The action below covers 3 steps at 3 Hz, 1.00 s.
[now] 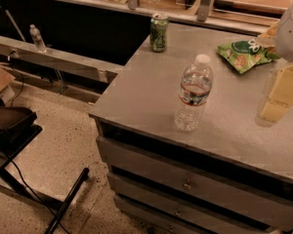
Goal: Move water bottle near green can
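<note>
The water bottle is clear ribbed plastic with a white cap and a red and dark label band. It stands upright near the front middle of the grey counter. The green can stands upright at the counter's far left corner, well apart from the bottle. My gripper hangs at the right edge of the view, well above the counter. It is to the right of the bottle, apart from it, and holds nothing that I can see.
A flat green snack bag lies at the back right of the counter, just behind the gripper. The counter has drawers below its front edge. A second small bottle stands on a far ledge at left. Black furniture stands on the floor at left.
</note>
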Motion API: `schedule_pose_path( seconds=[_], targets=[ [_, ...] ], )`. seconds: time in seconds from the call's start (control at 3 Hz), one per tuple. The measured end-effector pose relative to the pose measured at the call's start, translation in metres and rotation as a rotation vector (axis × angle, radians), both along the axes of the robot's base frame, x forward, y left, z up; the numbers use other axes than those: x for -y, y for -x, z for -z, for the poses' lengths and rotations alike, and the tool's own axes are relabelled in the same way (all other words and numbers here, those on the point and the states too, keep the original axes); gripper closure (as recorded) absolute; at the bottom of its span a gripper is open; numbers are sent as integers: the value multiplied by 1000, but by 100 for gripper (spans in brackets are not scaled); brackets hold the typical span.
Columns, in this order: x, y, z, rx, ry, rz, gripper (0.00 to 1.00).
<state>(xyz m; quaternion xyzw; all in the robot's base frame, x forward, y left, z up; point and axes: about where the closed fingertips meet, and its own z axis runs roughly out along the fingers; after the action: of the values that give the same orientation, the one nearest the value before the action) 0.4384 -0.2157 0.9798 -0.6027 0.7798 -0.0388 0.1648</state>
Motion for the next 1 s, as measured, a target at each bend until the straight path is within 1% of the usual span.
schedule_pose_path(
  seconds=[0.33, 0.67, 1.0],
  targets=[
    [0, 0, 0, 0, 0, 0, 0],
    [-6, 1, 0, -1, -20, -15, 0],
    [-35, -2, 5, -24, -164, -60, 0]
  ],
)
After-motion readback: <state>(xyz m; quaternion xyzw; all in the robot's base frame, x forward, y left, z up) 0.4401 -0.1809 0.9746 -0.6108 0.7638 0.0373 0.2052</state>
